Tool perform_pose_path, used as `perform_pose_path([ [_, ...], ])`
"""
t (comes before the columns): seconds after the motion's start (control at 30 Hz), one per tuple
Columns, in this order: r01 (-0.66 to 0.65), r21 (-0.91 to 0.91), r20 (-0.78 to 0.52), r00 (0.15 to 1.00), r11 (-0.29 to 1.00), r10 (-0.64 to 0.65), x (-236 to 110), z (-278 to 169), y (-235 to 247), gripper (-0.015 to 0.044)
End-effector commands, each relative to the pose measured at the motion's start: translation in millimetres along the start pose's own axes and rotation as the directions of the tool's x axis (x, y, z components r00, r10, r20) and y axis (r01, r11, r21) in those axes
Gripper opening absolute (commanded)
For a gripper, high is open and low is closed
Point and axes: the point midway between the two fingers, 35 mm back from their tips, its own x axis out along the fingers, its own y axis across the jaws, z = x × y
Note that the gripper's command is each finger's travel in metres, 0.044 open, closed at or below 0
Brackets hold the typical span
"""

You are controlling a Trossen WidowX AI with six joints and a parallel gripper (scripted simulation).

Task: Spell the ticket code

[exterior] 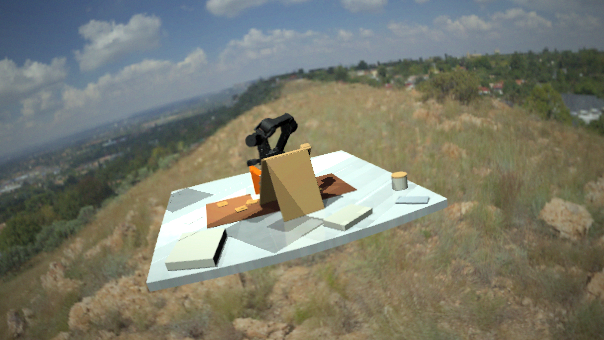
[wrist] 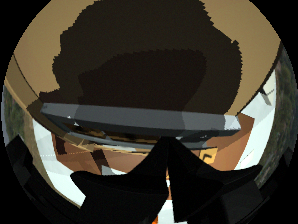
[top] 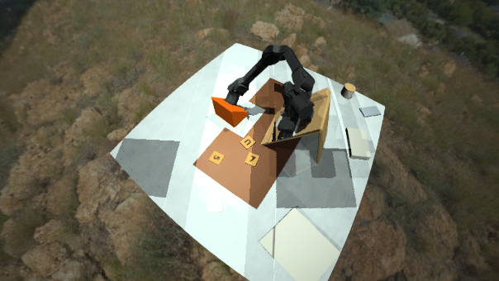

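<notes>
black pincer (top: 285,133) closed empty at tan board (top: 324,111), three tiles (top: 248,142) loose

Three letter tiles (top: 233,151) lie on the mat (top: 231,173) mid-bench, beside the upright board (top: 324,120). The tool (top: 285,131) hangs close against the board. A can (top: 348,90) stands near one bench (top: 198,103) corner.

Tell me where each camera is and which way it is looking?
Top: high above, looking down on the counter, tiles and black arm.
Exterior: off to one side, low, facing the board's back; only the arm's upper part shows.
Wrist: on the arm, facing the board close up; the shut gripper fills the bottom.
Top and exterior both show the jar.
</notes>
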Motion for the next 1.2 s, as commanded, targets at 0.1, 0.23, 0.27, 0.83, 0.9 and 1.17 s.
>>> perform_pose_path([
  [0.1,-0.006,0.006,-0.003,1.0,1.0,0.006,2.2,-1.5,3.6,0.0],
  [0.23,-0.006,0.006,-0.003,1.0,1.0,0.006,2.8,-1.6,4.9,0.0],
  [0.27,-0.006,0.006,-0.003,1.0,1.0,0.006,3.0,-1.6,5.2,0.0],
  [0.83,-0.006,0.006,-0.003,1.0,1.0,0.006,4.6,-1.7,10.9,0.0],
  [0.9,-0.006,0.006,-0.003,1.0,1.0,0.006,4.7,-1.7,11.6,0.0],
  [1.17,-0.006,0.007,-0.003,1.0,1.0,0.006,4.6,-1.5,14.1,0.0],
])
